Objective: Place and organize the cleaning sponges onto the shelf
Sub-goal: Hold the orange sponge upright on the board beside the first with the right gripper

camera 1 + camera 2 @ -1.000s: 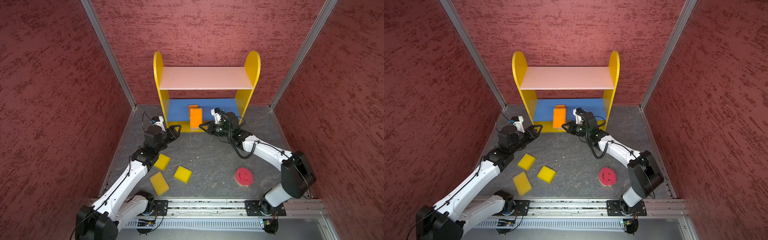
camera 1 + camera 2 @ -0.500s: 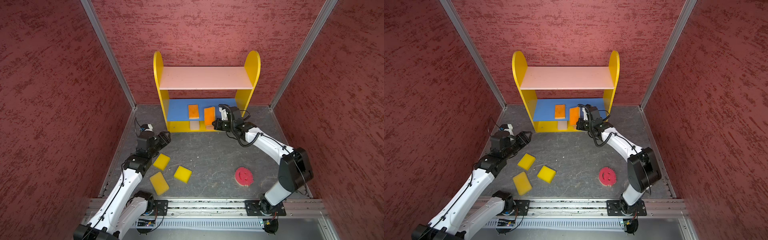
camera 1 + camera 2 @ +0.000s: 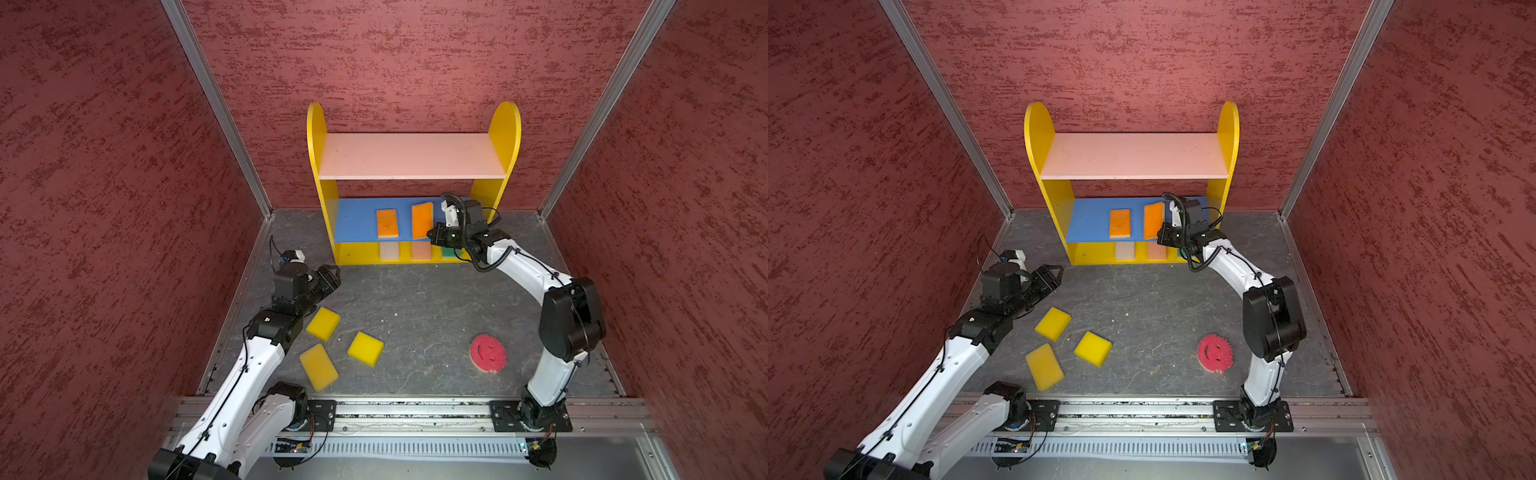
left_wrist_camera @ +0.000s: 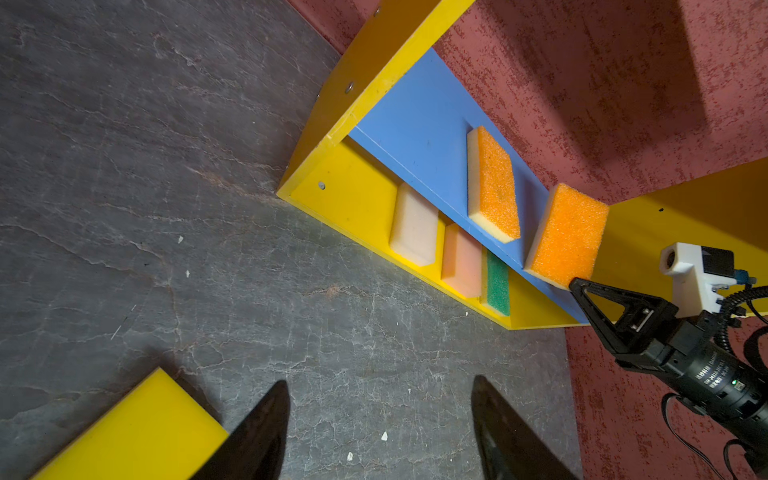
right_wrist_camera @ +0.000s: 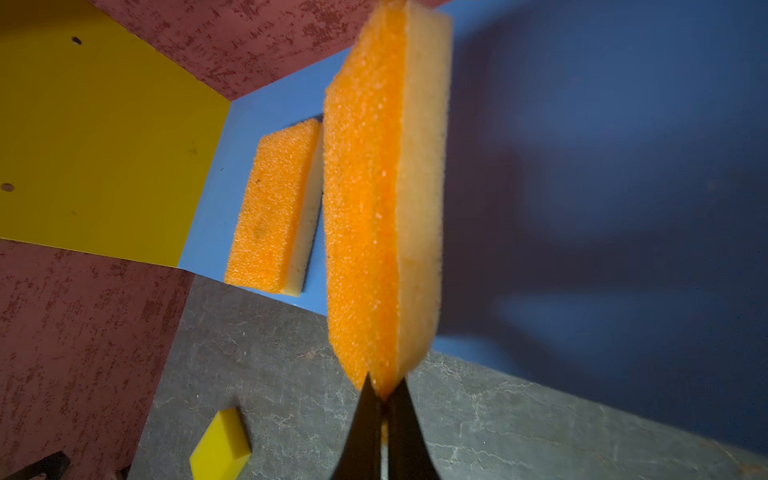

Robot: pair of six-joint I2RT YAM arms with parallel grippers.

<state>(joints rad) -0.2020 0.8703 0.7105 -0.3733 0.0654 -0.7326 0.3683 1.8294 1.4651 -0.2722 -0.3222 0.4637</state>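
**Orange sponge pinched at the middle tier, left gripper empty**

So the right gripper [image 3: 431, 235] is clamped tight on one end of an orange sponge [image 3: 422, 220]. The right wrist view shows its fingertips [image 5: 365, 424] squeezing the foam flat there. The sponge stands up on edge, a bit tilted, sticking out ahead of the gripper over the front of the blue middle board [image 3: 357, 220] of the shelf [image 3: 316, 166]. Honestly can't tell if it's touching the board or not. Just past it from the gripper, a second orange sponge [image 3: 387, 223] lies flat on the same board, orange side up.

Below the right gripper, on the yellow bottom board [image 3: 357, 253], three more sit in a row. The green sponge [image 3: 448, 252] is closest under the gripper, then the peach sponge [image 3: 421, 250], then the cream sponge [image 3: 389, 251] farthest off.

The left gripper [image 3: 332, 275] hangs over the dark desk [image 3: 415, 307], pointing toward the shelf, jaws spread apart with nothing between them. A yellow sponge [image 3: 323, 323] lies on the desk just behind it, beside the wrist. Another yellow sponge [image 3: 365, 348] and a third yellow sponge [image 3: 318, 367] lie further back. The round pink smiley sponge [image 3: 488, 353] is on the desk well behind the right gripper, near that arm's base.
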